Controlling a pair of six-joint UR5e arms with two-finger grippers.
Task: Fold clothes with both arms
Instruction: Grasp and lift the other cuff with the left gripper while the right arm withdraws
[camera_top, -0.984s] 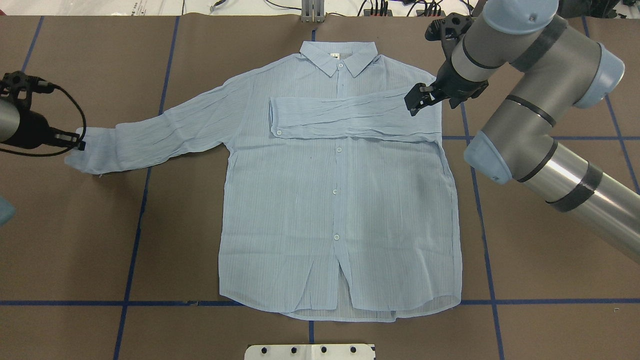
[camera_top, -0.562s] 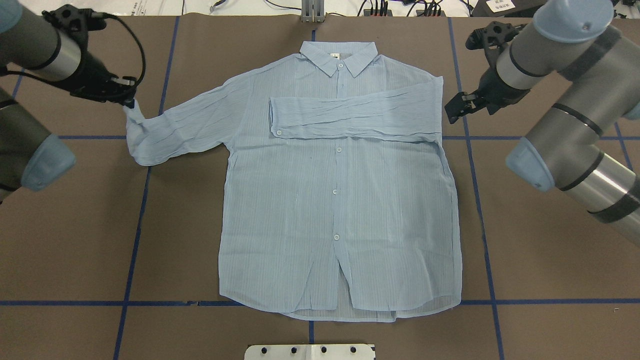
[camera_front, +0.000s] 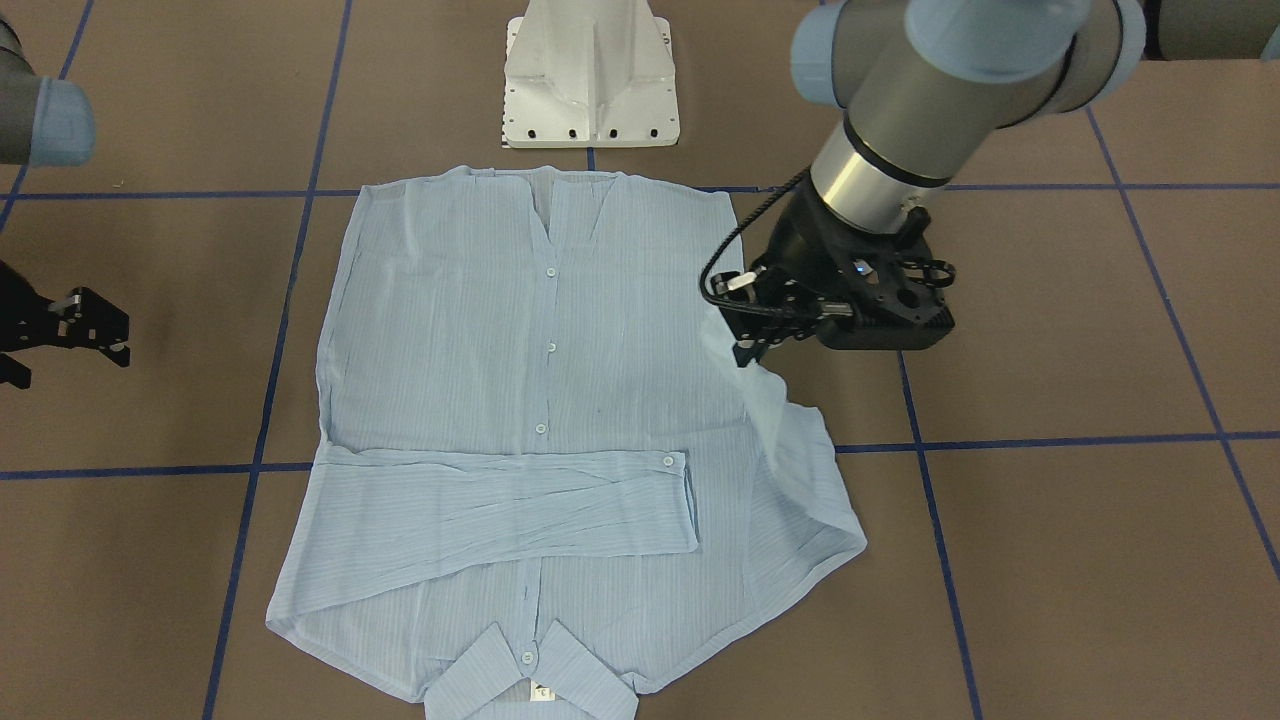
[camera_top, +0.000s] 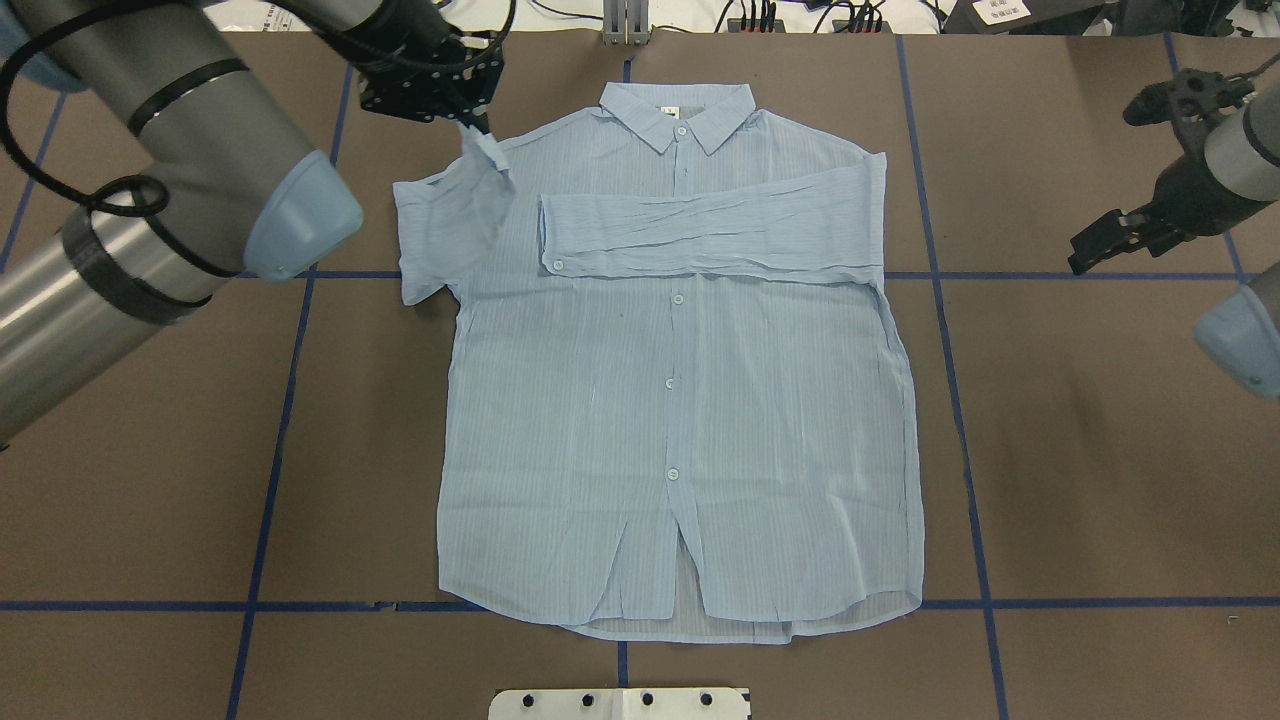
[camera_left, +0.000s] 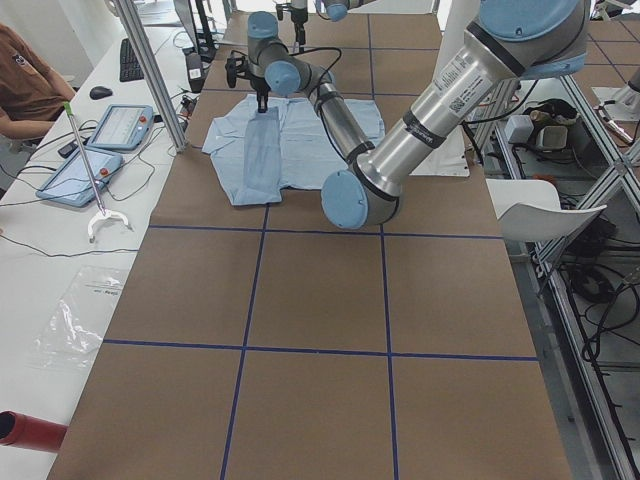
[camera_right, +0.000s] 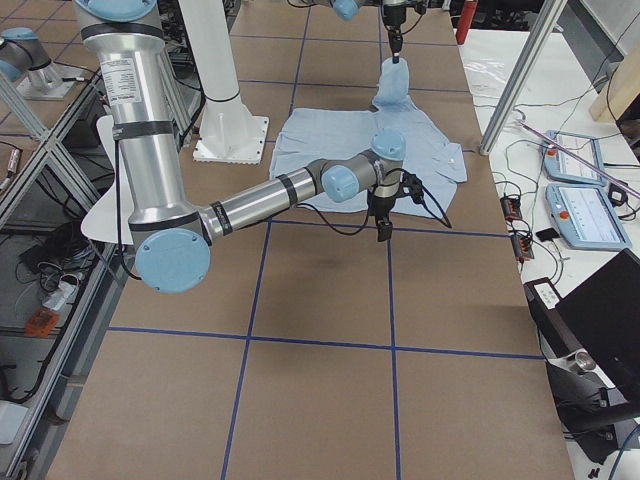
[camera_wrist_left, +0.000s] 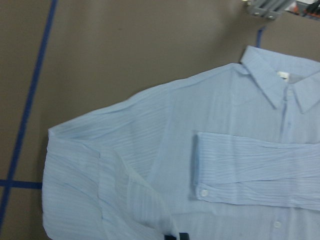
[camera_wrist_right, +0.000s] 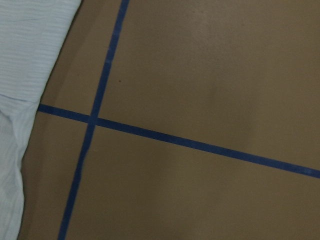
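The pale blue shirt (camera_top: 680, 400) lies flat, buttons up, in the middle of the brown worktop (camera_top: 1050, 450). Its collar (camera_top: 675, 110) is toward the far edge and its hem toward the robot's edge. The right sleeve (camera_top: 700, 235) is folded across the chest. The left end effector (camera_top: 474, 122) is clamped on the cuff (camera_top: 487, 150) of the left sleeve (camera_top: 440, 230), holding it up above the shoulder so the sleeve doubles over. The right end effector (camera_top: 1090, 252) hangs with its jaws apart, gripping nothing, over bare worktop near the right edge, well apart from the shirt.
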